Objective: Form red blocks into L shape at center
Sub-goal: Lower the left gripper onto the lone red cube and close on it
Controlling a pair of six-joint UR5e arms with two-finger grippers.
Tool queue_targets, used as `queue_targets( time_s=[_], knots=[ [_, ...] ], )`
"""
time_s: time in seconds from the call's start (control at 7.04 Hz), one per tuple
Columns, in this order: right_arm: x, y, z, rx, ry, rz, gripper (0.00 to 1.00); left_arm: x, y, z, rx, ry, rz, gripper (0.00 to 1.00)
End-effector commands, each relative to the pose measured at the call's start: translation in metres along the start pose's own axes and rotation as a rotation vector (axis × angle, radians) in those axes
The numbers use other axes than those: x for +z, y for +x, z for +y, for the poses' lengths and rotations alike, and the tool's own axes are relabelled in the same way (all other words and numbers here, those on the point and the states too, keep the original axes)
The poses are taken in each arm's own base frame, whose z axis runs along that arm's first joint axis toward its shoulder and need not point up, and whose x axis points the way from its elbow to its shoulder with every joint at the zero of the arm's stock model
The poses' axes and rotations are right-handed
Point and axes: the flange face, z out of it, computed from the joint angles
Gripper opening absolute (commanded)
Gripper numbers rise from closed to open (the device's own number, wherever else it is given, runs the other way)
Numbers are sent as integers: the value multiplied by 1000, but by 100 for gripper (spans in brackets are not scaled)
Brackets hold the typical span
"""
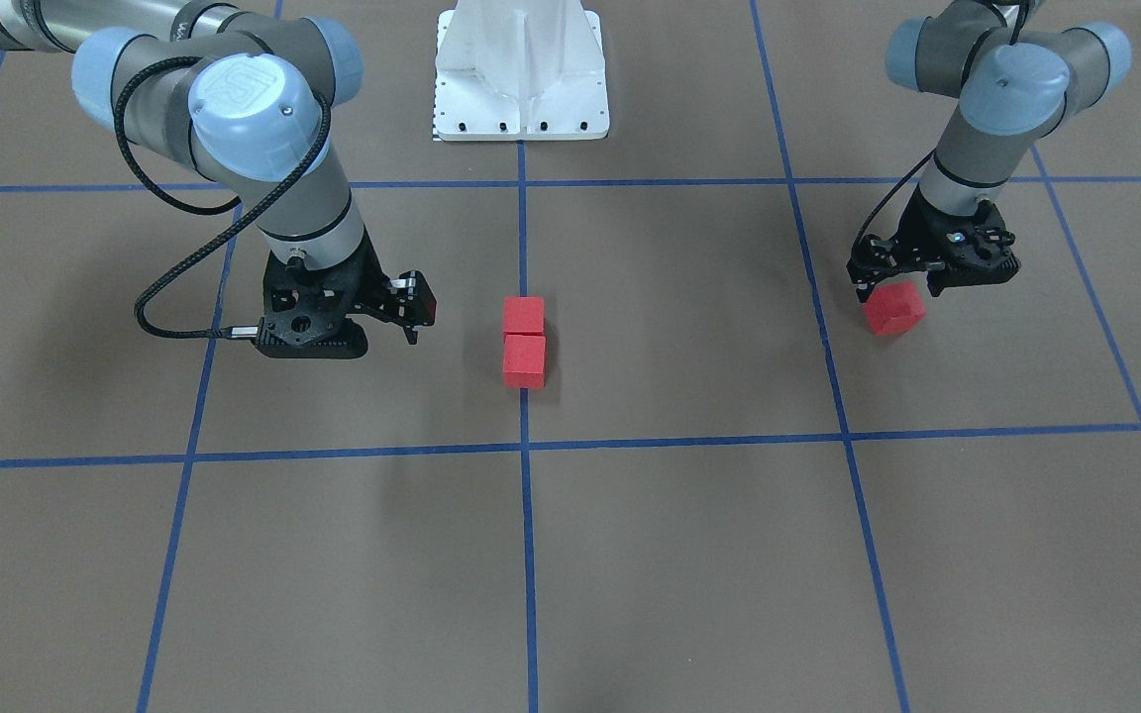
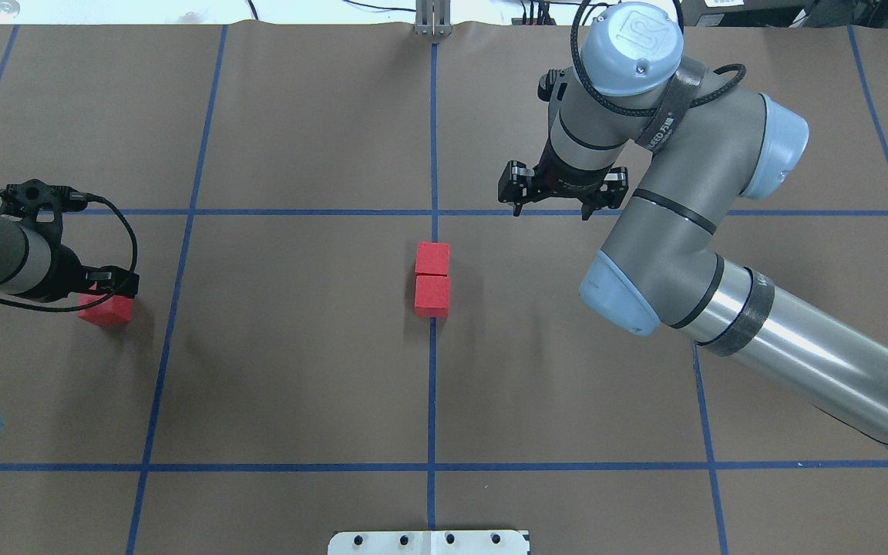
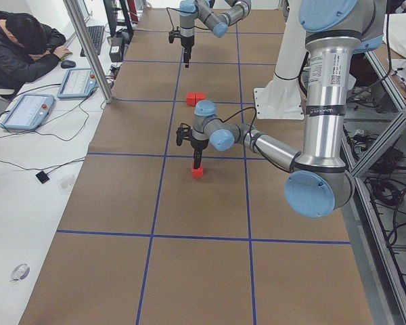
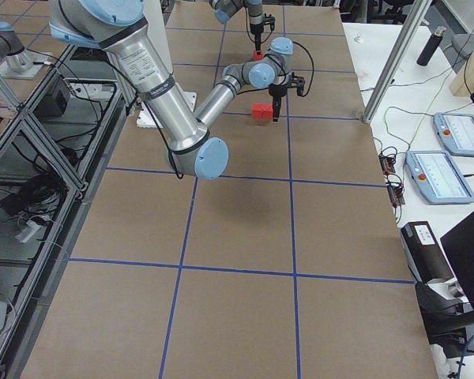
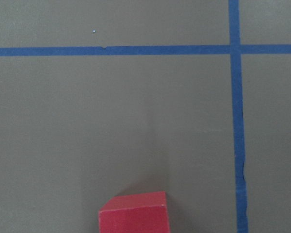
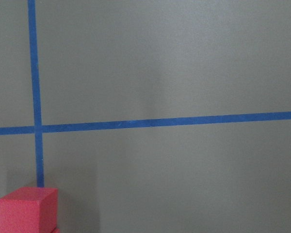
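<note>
Two red blocks [image 1: 523, 342] sit touching in a straight line on the middle blue tape line at the center [image 2: 432, 279]. The third red block [image 1: 894, 308] is far off on my left side [image 2: 106, 308]. My left gripper [image 1: 895, 292] is above it and slightly off it, open, a short way above the floor. The block rests on the floor. It fills the bottom of the left wrist view [image 5: 133, 213]. My right gripper [image 2: 552, 210] is open and empty, a short way to the side of the center pair.
The white pedestal base [image 1: 521, 79] stands on the middle line at the robot's side. Blue tape lines [image 2: 432, 385] mark a grid on the brown floor. A seated operator [image 3: 20, 47] and tablets are at a desk beside the table.
</note>
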Motion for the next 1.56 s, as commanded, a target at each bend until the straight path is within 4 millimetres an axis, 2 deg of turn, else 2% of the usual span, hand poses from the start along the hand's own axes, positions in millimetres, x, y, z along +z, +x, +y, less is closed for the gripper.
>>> queue_targets(
  time_s=[0.0,0.43,1.14,1.28,1.42],
  knots=[
    [2,-1,0,0,-2,2,99,8,-4,-1,2,-7,-12,100],
    [4,-3,3,-2,-5,3,99,25,-7,-3,-12,-25,-30,100],
    [5,-2,3,0,-3,6,99,31,-12,-1,-26,-36,-40,97],
    [5,-3,4,-1,-4,6,99,31,-11,-1,-41,-35,-39,95],
    [5,-2,4,-1,-5,7,99,28,-9,-1,-60,-34,-33,85]
  ],
)
